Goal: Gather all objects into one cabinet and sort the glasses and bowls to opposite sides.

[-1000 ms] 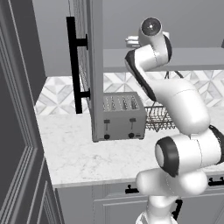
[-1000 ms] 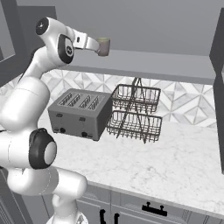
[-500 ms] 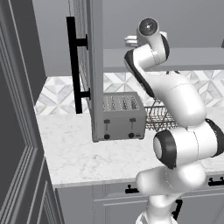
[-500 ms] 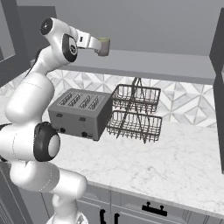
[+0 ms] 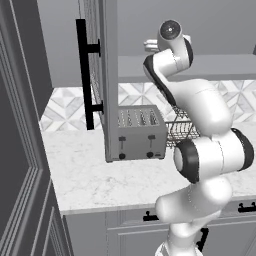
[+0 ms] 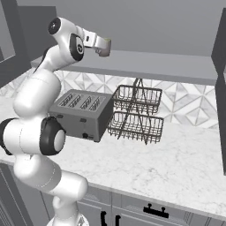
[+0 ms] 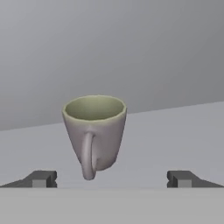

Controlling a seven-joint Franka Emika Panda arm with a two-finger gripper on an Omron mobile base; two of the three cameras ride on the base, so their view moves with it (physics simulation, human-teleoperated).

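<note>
Change: since a second ago the arm's upper joints have swung a little, and the gripper (image 6: 106, 45) has edged along the cabinet shelf (image 6: 167, 66); the base cameras have not moved, and the toaster and rack sit where they were.
Gripper: reaching level into the open upper cabinet, just above the shelf; fingertips (image 7: 41, 178) spread wide, far apart on either side of the mug, pinching nothing.
Mug: a pale mauve-grey handled mug (image 7: 94, 131) stands upright on the pale-grey shelf, straight ahead of the hand, between the lines of the two fingertips but beyond them, not touched; its handle faces the camera and its rim shows a greenish inside.
Mug from the side: in the right base view a small cup-shaped form sits right at the end of the gripper; how much gap lies between them I cannot tell there.
Cabinet: grey walls and back; a dark-grey framed door (image 5: 95, 75) stands swung open at the left, with a black bar handle (image 5: 84, 72).
Counter: white marbled stone (image 6: 176, 159) under the cabinet, with a silver four-slot toaster (image 6: 81, 112) near the arm and a dark two-tier wire rack (image 6: 137, 114) just beside it, both close to the wall.
Wall: pale tiles with a diamond pattern (image 6: 185, 99) behind the counter.
Below: grey drawer fronts with black handles (image 6: 152, 211) under the counter edge.
</note>
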